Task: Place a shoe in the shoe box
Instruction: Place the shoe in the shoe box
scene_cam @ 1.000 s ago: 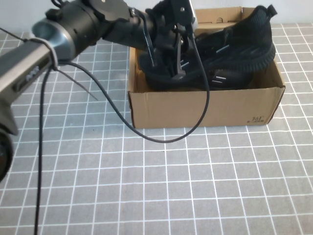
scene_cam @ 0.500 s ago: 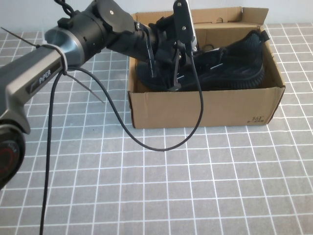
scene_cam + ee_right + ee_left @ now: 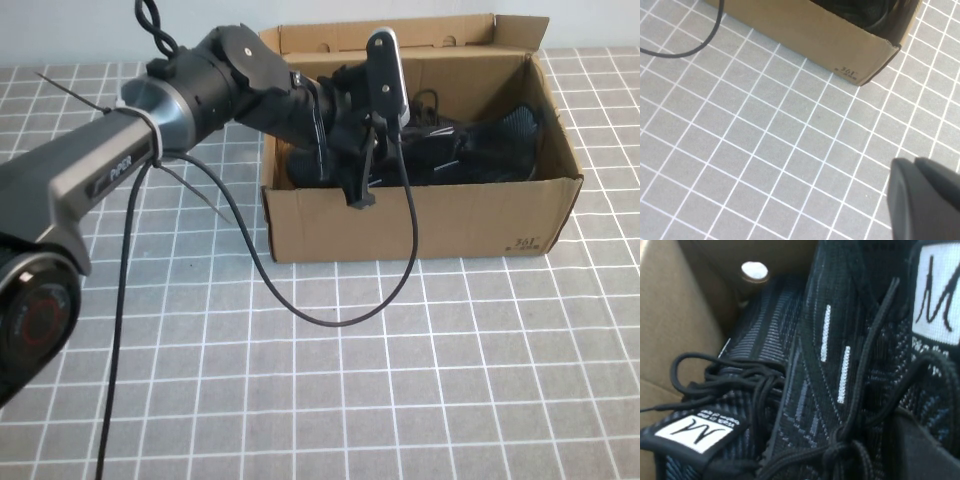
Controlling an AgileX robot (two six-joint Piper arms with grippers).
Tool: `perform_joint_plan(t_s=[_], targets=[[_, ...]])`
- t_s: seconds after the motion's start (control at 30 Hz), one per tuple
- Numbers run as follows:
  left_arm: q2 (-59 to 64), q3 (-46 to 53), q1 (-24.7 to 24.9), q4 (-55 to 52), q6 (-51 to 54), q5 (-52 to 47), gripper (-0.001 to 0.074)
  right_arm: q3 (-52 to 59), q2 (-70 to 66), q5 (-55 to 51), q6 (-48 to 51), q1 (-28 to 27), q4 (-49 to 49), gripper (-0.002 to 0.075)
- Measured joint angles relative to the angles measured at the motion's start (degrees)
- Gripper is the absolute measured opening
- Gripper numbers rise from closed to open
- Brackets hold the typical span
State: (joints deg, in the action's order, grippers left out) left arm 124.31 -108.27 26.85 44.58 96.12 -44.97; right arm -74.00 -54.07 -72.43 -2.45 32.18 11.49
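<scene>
The gridded worktop fills the lower frame, with a black cable looping across it. The right gripper hangs above bare worktop near the box's printed corner, its fingers pressed together. At upper centre stands the cardboard shoe box, flap up. The left gripper reaches inside over the left wall, pinched shut on the shoe, which lies in the box beside a second shoe.
</scene>
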Motion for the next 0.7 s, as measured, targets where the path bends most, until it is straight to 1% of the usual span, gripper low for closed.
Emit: perform_joint_plan(t_s=[0.37,0.7], targets=[[2.09,-0.13,0.02,1.39,1.22,-0.72,0.0019,1.58,0.02,0.46,0.0,0.0,0.11,-0.0016],[2.09,-6.93,0.02,1.39,0.68,-9.5,0.0019,4.04,0.02,1.88,0.0,0.0,0.8,-0.0016]])
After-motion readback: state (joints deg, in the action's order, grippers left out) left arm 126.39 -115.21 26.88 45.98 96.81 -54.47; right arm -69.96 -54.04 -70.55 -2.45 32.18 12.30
